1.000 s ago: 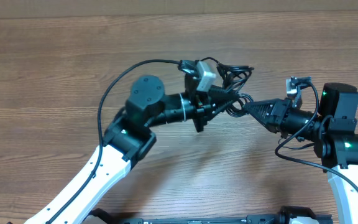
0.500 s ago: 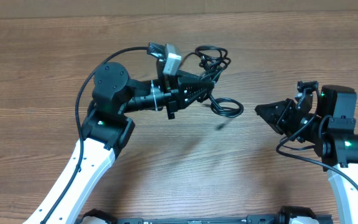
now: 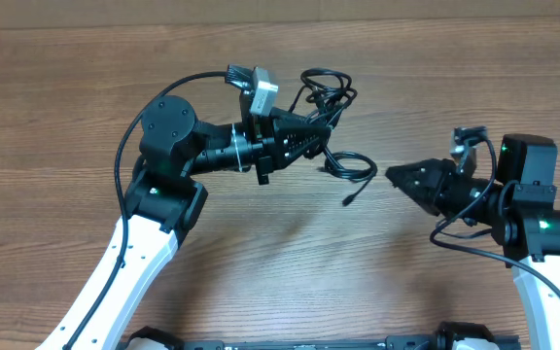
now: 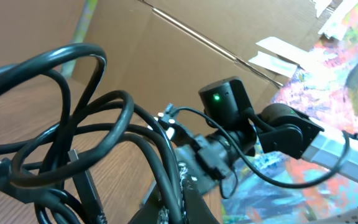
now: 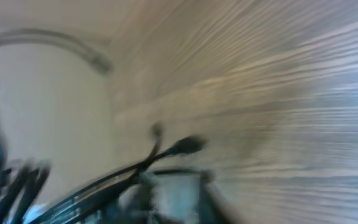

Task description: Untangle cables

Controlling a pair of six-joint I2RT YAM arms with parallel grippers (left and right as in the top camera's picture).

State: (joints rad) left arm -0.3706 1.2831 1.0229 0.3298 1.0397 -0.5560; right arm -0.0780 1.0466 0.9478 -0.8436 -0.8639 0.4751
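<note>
left gripper is clamped shut on the cables, fingers pointing across at the right arm. The main tangle sits right at its tips and bulges out just past them on the far side. From the same grip, one loop trails off ahead of the tips on the near side, toward the right gripper. A loose strand off that loop ends in a small plug tip, a bit nearer still.

Left wrist view: cables fill the left half of the frame as several overlapping black loops close in front of the gripper, with the right arm beyond them, green LED lit.

right gripper points back at the loop, close to it but apart, nothing visibly in it. It's slightly parted, though overhead only shows a dark wedge, and the right wrist view is motion-blurred.

Wooden table under everything.
</note>
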